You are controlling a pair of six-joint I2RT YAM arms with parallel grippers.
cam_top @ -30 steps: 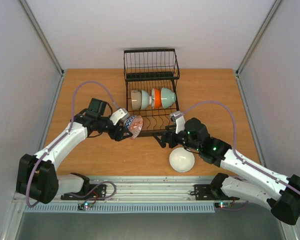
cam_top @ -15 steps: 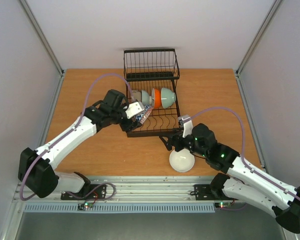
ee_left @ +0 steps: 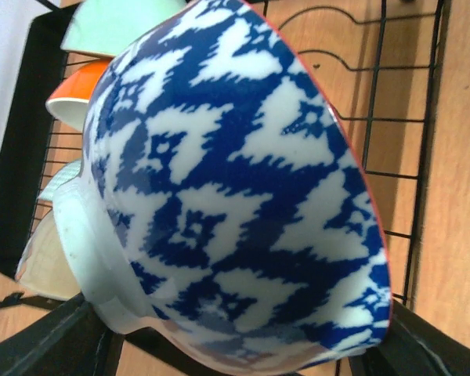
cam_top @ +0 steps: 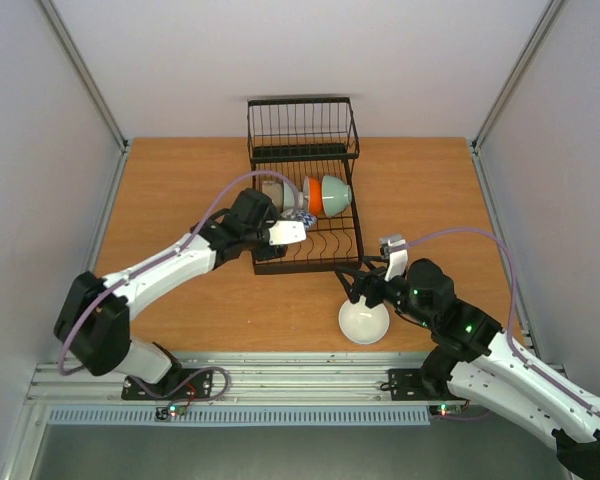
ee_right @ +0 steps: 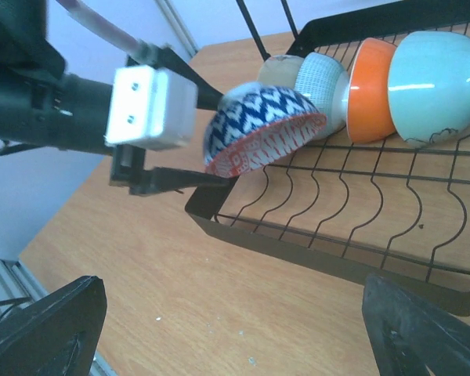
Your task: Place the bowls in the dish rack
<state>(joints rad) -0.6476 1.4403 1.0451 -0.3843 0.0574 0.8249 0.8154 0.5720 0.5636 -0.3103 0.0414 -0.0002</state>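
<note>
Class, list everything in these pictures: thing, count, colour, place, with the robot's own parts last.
dish rack: one, black wire, far middle of table
cream bowl, pale blue bowl, orange bowl, mint-green bowl: one each, on edge in a row in the rack
patterned bowl: one, blue-and-white, held over the rack's tray
white bowl: one, on the table before the rack
table: one, brown wood
left tool: black, shut on patterned bowl
right tool: black, open, beside white bowl

From above, the left gripper (cam_top: 292, 223) covers part of the patterned bowl (cam_top: 302, 213). In the left wrist view that bowl hides most of the dish rack (ee_left: 27, 157), and the lower edge crops the fingers (ee_left: 47, 348). The right wrist view crops the mint-green bowl (ee_right: 439, 86) at its right side.
</note>
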